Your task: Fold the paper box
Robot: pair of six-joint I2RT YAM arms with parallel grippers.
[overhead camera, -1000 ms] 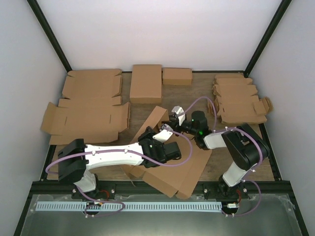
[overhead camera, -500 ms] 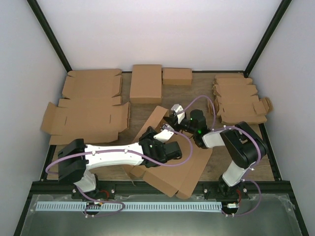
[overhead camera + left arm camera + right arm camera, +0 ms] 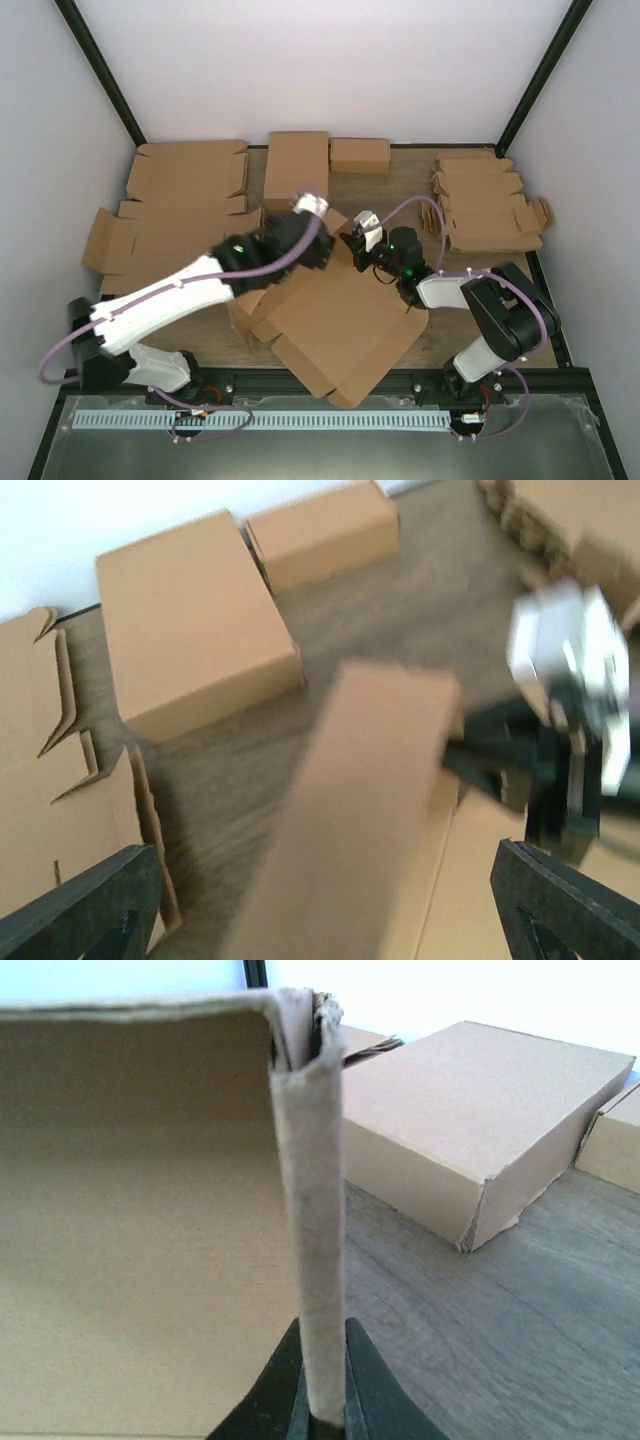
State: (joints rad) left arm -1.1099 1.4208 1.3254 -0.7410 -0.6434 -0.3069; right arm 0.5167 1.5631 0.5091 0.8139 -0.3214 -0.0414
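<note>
The paper box lies partly folded at the table's middle, its wide panel facing up and one long wall standing along its far edge. My right gripper is shut on the folded edge of that wall and sits at the box's far right corner. Above the box's far left side, my left gripper hangs open. In the blurred left wrist view its fingers stand wide apart, and the box's wall passes between them untouched.
Two closed brown boxes stand at the back. Flat die-cut blanks lie at the left. A stack of small notched blanks sits at the right. Black frame posts run up both rear corners.
My left gripper has opened, let go of the box and swung up and back. My right gripper has shut on the wall's edge. The box now lies flatter and wider.
</note>
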